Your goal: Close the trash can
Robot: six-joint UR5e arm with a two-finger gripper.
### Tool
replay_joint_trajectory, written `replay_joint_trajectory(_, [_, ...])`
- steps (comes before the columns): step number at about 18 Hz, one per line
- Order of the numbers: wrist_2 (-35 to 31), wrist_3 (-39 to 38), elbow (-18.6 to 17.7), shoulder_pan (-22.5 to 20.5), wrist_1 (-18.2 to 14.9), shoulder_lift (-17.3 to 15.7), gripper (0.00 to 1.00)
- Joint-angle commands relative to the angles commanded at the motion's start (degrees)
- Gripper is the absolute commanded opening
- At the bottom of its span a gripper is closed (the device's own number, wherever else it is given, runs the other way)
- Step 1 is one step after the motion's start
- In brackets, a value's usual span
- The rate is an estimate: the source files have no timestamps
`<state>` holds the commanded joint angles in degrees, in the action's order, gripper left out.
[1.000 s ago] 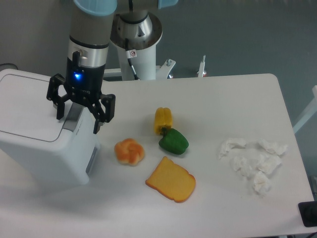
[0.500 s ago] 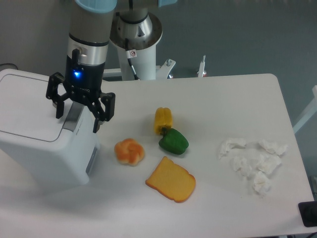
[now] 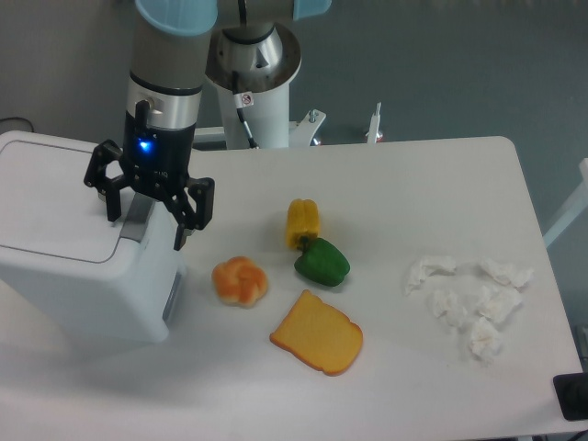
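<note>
Now the trash can (image 3: 69, 253) sits at the left edge of the white counter (image 3: 413, 193), a large white boxy bin with rounded corners. Its flat lid (image 3: 50, 197) lies down on top of the body and looks level, with a grey strip (image 3: 136, 213) at the lid's right edge.

The end effector (image 3: 147, 222) hangs over that right edge of the bin, directly above the grey strip. Its two black fingers are spread apart, one toward the lid side and one past the bin's right wall, and nothing is held between them. A blue light glows on the wrist just above. Whether the fingertips touch the bin cannot be told from this view.

To the right of the bin, near its lower corner, lies an orange bun (image 3: 240, 280). Further right a yellow pepper (image 3: 302, 221) touches a green pepper (image 3: 322, 262), and a slice of bread (image 3: 317, 333) lies just below them. Several crumpled white tissues (image 3: 469, 299) are scattered well apart from the food, toward the counter's right side.
</note>
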<state>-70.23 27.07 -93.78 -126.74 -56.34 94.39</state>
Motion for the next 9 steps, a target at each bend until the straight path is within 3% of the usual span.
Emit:
replay_joint_trajectory(5, [1.3,-3.0,4.7,-1.0,-0.3,-0.2,1.0])
replay_joint_trajectory(9, [2.3,-3.6,6.7,-6.7,-0.3,0.2,1.0])
